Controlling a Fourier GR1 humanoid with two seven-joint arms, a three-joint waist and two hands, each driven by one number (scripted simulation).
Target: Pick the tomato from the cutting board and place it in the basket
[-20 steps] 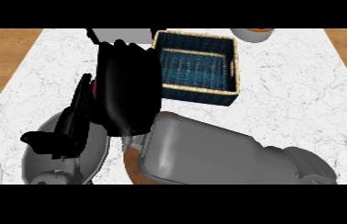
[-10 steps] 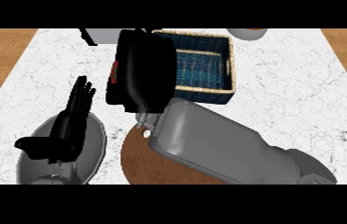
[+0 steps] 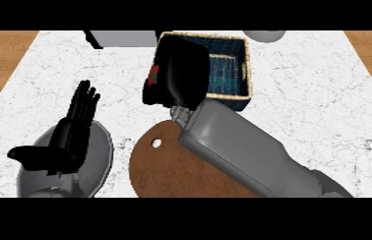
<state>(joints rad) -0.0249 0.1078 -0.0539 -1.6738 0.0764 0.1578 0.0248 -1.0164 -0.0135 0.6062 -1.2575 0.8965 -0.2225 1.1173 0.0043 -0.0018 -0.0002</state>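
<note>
My right hand [image 3: 180,72] is over the left edge of the blue wicker basket [image 3: 231,72], fingers curled round the red tomato [image 3: 153,75], of which only a small red patch shows at the hand's left side. Its grey forearm runs down to the lower right across the round brown cutting board [image 3: 163,170], which lies bare where visible. My left hand [image 3: 69,131] rests open at the lower left, fingers pointing up, away from the board and basket.
A grey box [image 3: 125,38] stands at the back, left of the basket. A pale round dish [image 3: 264,35] sits at the back right edge. The white marble counter [image 3: 312,96] ends at wood strips on both sides.
My right hand has carried the tomato up and right, from beside the basket's left edge to over the basket. The left hand has stayed nearly still.
</note>
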